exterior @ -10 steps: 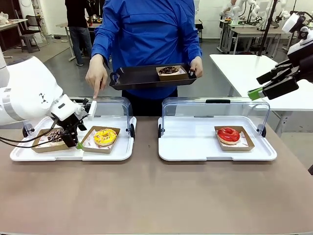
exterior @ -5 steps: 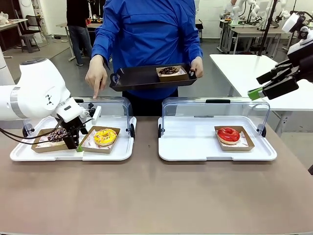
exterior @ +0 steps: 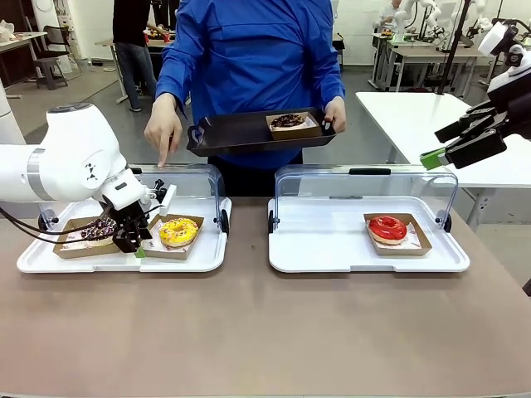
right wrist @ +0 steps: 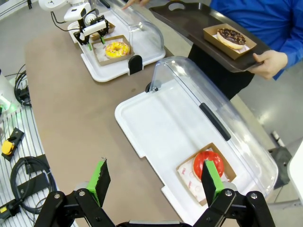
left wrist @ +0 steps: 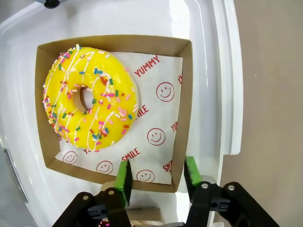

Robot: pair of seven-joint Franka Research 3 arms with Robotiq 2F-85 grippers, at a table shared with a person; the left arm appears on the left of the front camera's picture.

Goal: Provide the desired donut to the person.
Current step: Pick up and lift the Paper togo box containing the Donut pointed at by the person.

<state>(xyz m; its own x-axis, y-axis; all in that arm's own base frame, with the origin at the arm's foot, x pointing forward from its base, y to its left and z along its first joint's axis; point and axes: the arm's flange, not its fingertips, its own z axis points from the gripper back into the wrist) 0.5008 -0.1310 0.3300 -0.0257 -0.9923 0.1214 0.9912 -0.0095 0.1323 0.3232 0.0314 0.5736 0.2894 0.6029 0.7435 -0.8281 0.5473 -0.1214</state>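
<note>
In the front view the left gripper (exterior: pixel 133 242) shows a green fingertip. The left wrist view shows its green pads (left wrist: pixel 124 179) drawn in around a corner of the cardboard tray (left wrist: pixel 182 94). That tray holds the yellow sprinkled donut (left wrist: pixel 90 97); whether the pads grip it is unclear. The right gripper (right wrist: pixel 154 177) hangs spread wide, holding nothing.

On the table (exterior: pixel 249 332) two trays lie side by side: the left tray (exterior: pixel 203 259) holds a left-hand box (exterior: pixel 79 240) and a right-hand box (exterior: pixel 178 232) next to each other, each with a donut in it, and the right tray (exterior: pixel 332 249) holds a single boxed donut (exterior: pixel 388 230) toward its right end. The left gripper (left wrist: pixel 158 172) sits low in the left tray between the two boxes, at the near left corner of the right-hand box. Behind the trays the person (exterior: pixel 249 58) stands at the table's far side, holding a serving tray (exterior: pixel 241 133) with another box (exterior: pixel 292 124) on it above the gap between them.
</note>
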